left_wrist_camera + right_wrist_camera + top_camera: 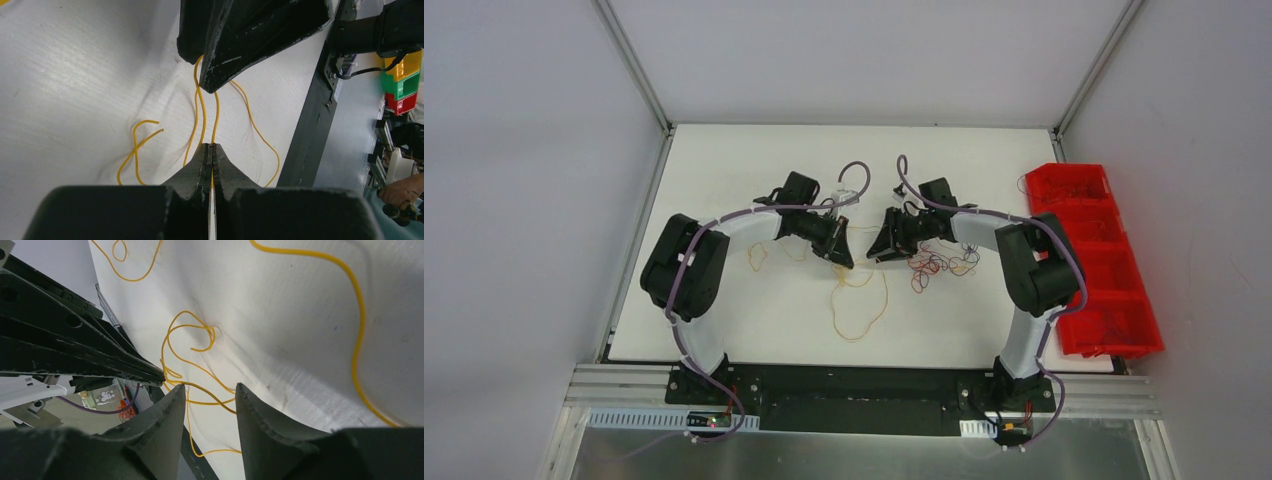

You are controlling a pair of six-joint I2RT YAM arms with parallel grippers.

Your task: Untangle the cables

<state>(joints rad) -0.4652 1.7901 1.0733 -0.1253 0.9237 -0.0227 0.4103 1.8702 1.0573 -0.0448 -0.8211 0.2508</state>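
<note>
A thin yellow cable lies in loose loops on the white table, between and in front of both grippers. My left gripper is shut on one strand of that yellow cable, which leaves its tips and runs toward the right gripper's fingers. My right gripper faces it closely. In the right wrist view the right gripper stands open, with yellow strands crossing the table behind the gap and nothing pinched. A ball of red, orange and dark cables lies under the right arm.
A short yellow strand lies apart at the left, seen too in the right wrist view. A red divided bin stands along the table's right edge. The black base rail runs along the near edge.
</note>
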